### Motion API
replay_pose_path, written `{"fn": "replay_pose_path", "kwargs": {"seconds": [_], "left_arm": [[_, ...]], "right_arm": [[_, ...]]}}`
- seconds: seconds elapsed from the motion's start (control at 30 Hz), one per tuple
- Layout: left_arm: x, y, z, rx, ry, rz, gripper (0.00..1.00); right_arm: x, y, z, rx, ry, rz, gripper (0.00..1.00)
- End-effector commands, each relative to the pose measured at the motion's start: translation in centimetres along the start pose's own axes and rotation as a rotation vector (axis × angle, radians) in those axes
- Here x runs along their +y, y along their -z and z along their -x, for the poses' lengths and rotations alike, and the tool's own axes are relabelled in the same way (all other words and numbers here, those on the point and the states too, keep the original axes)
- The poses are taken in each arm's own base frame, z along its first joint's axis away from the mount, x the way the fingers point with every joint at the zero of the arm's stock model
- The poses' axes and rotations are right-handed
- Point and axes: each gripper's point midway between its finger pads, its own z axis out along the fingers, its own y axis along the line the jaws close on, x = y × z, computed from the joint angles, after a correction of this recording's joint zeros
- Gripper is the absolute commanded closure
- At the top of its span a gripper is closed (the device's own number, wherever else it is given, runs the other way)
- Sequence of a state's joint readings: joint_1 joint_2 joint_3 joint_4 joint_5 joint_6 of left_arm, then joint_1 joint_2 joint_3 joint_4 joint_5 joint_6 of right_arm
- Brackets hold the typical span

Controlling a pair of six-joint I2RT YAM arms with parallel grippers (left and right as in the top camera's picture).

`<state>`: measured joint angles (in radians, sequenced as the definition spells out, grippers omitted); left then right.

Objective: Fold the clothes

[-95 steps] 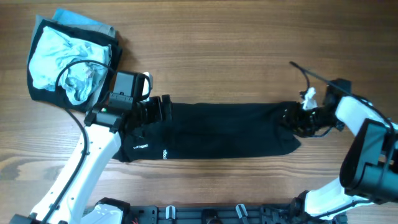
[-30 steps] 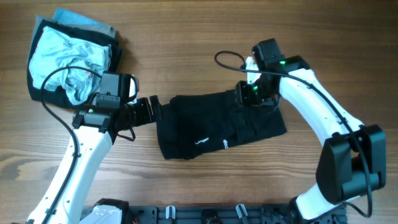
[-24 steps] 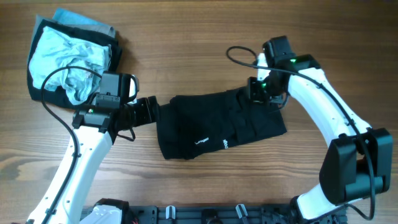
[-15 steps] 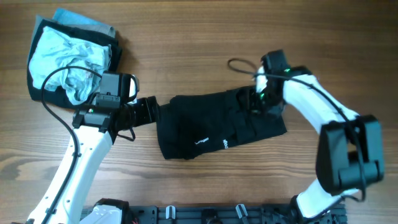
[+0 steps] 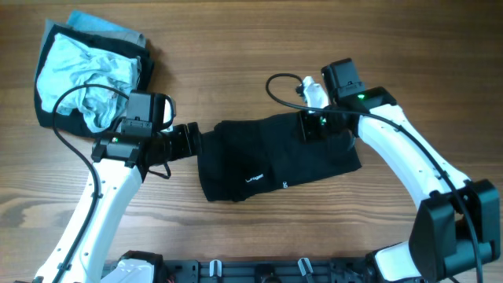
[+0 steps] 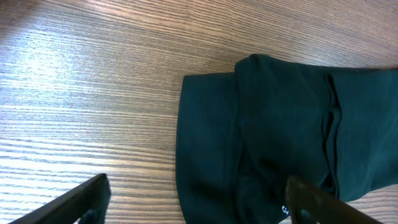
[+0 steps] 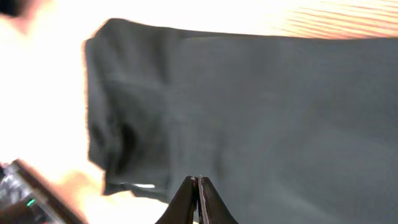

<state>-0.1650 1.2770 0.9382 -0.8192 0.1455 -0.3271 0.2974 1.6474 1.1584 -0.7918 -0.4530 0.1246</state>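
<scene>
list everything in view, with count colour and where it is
T-shirt: 1, black with small white marks, partly folded, middle of the table
clothes pile: 1, pale blue, black and grey-blue, far left corner of the table
table: 1, brown wood grain, under everything
rail: 1, black, along the near edge
arms: 2, white with black joints, one reaching in from each side
left hand: 1, black, open, at the T-shirt's left edge
right hand: 1, black, shut, over the T-shirt's far right part
</scene>
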Motion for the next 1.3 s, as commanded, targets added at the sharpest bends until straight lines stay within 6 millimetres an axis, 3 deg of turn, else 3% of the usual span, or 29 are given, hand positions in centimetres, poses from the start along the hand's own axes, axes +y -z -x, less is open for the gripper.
{"fn": "replay_pose_path", "kwargs": {"seconds": [0.0, 0.17, 0.37, 0.53, 0.67, 0.8, 0.9, 1.13, 1.2, 1.23, 1.27], "left_arm": [[-0.4, 0.1, 0.3, 0.005, 0.000, -0.024, 0.03], [-1.1, -1.7, -0.9, 0.101, 0.013, -0.071, 0.00], [-2.0, -5.0, -2.9, 0.262, 0.009, -0.141, 0.00], [-1.3, -7.9, -4.7, 0.381, 0.005, -0.131, 0.00], [-2.5, -9.5, -6.2, 0.470, -0.026, -0.234, 0.00], [-2.5, -11.4, -7.8, 0.541, -0.036, -0.233, 0.00], [-4.2, -11.9, -9.6, 0.601, -0.132, -0.336, 0.00], [-6.1, -12.5, -12.1, 0.656, -0.219, -0.346, 0.00], [-6.6, -12.5, -12.7, 0.670, -0.236, -0.342, 0.11], [-6.7, -12.5, -13.0, 0.676, -0.228, -0.330, 0.29], [-6.5, -12.6, -13.0, 0.677, -0.206, -0.304, 0.40]], "right_arm": [[-2.9, -0.4, -0.6, 0.034, -0.088, -0.154, 0.95], [-4.6, -3.6, -2.5, 0.152, -0.228, -0.179, 0.95], [-5.1, -6.9, -4.5, 0.271, -0.295, -0.124, 0.96], [-5.0, -7.1, -4.3, 0.269, -0.294, -0.114, 0.96], [-5.0, -7.2, -4.3, 0.268, -0.293, -0.113, 0.96], [-5.0, -7.2, -4.1, 0.260, -0.290, -0.111, 0.96], [-5.0, -7.2, -4.1, 0.259, -0.290, -0.112, 0.96], [-5.0, -7.2, -4.0, 0.256, -0.289, -0.111, 0.96], [-5.0, -7.2, -4.0, 0.255, -0.288, -0.110, 0.96], [-5.0, -7.2, -4.0, 0.255, -0.288, -0.110, 0.96], [-5.0, -7.2, -4.0, 0.255, -0.288, -0.110, 0.96]]}}
